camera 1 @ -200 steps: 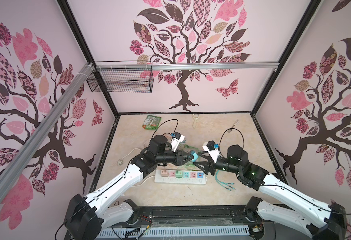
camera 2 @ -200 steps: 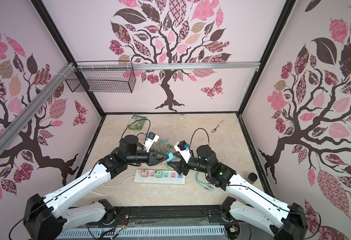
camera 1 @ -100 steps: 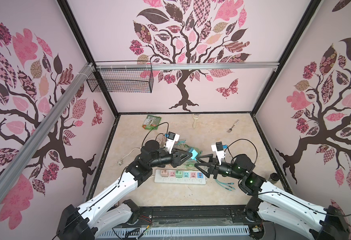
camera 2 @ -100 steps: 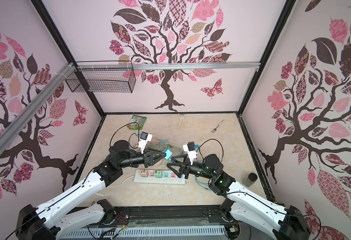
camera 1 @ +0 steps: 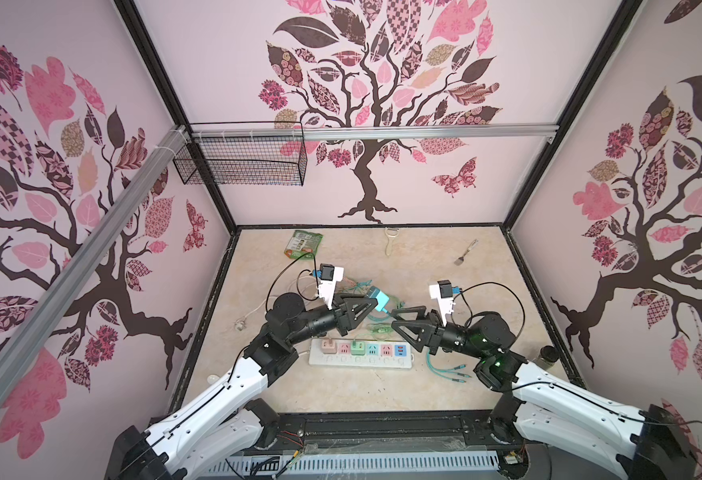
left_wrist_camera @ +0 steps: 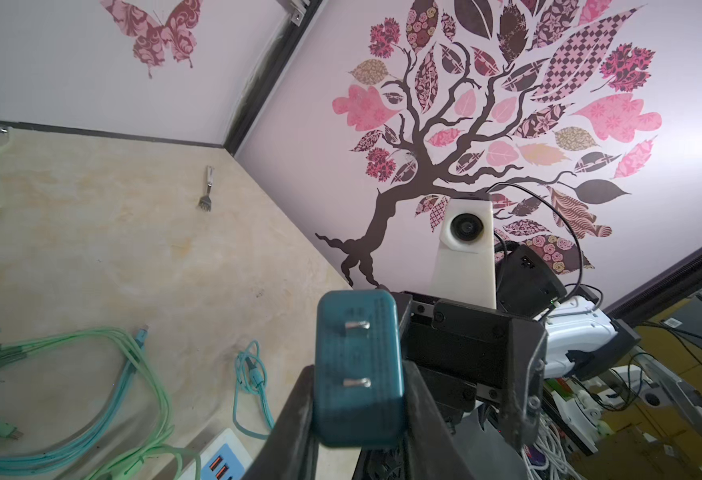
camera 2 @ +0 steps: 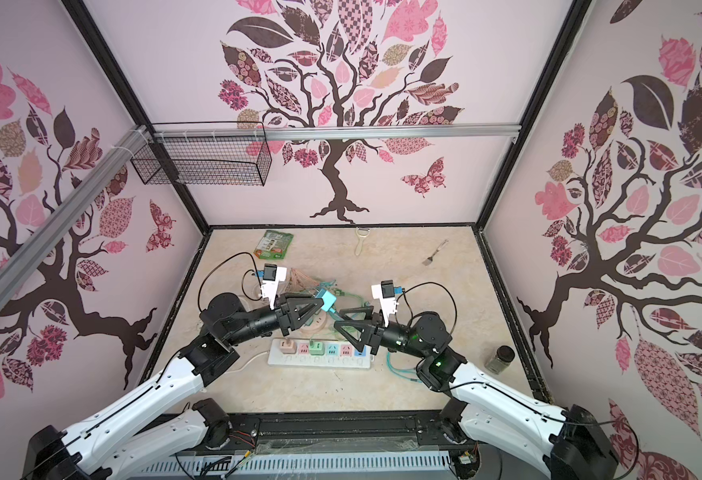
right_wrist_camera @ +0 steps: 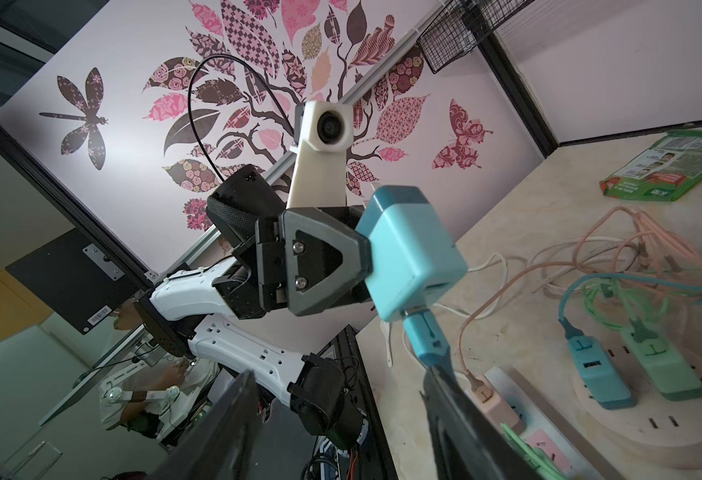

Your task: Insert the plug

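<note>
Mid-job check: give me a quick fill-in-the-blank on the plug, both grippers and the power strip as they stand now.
The left gripper grips the teal plug, which shows ___ metal prongs.
The right gripper is open and holds ___.
The power strip lies flat on the ___.
Missing words: two; nothing; table.

You're getting bright, soft, even light in both top views, with only faint shadows on the tabletop (camera 1: 341, 395). The wide lens bows the frame posts (camera 1: 149, 62) out toward the picture edges. In the left wrist view, the plug (left_wrist_camera: 357, 368) is shaded and a bit soft. In the right wrist view, the right gripper (right_wrist_camera: 339, 374) is a dark blur up close.
</note>
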{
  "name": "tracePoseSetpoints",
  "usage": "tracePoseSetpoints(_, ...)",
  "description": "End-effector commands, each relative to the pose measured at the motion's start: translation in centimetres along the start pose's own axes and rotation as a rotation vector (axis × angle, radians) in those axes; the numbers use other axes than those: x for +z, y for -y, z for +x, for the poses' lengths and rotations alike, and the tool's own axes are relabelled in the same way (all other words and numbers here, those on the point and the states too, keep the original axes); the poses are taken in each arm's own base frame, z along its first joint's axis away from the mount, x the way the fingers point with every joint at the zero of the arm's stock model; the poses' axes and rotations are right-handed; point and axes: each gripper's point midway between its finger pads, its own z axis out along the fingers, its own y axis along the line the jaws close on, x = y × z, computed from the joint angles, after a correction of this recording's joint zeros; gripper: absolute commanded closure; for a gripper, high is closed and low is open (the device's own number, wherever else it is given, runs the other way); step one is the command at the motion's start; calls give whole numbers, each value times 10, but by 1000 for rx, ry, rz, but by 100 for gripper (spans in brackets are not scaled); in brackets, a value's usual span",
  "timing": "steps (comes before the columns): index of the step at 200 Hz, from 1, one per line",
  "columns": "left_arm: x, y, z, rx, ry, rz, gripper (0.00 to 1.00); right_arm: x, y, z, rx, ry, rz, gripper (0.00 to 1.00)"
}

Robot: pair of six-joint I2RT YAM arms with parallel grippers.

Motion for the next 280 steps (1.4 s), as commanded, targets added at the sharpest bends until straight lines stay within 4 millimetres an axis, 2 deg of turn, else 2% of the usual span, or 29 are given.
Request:
tracePoseSetpoints(1, -2, -8, -7, 15, 51, -47, 100, 1, -16, -15, -42, 13, -16, 38)
tracePoseSetpoints(47, 6, -7, -22, -16, 101, -33, 100, 1, -15, -4, 45, 15, -72, 48)
tracePoseSetpoints(92, 13, 2, -29, -27, 104, 5, 100, 9, -7, 5, 79, -16, -85, 48)
tracePoseSetpoints(121, 10, 8, -28, -33, 112, 29, 100, 12, 0, 4, 86, -7, -61, 43)
tracePoseSetpoints(153, 3, 13, -28, -52, 133, 48, 100, 17, 7, -3, 92, 27, -37, 39)
tracePoseSetpoints(207, -6, 15, -23, -87, 164, 73, 100, 28, 6, -23, 96, 97, -58, 50)
tracePoseSetpoints(239, -12, 13, -19, -82, 174, 59, 100, 33, -1, -34, 81, 114, -76, 50)
tracePoseSetpoints(280, -10, 12, -17, -107, 179, 80, 100, 41, -4, -44, 78, 134, -94, 49)
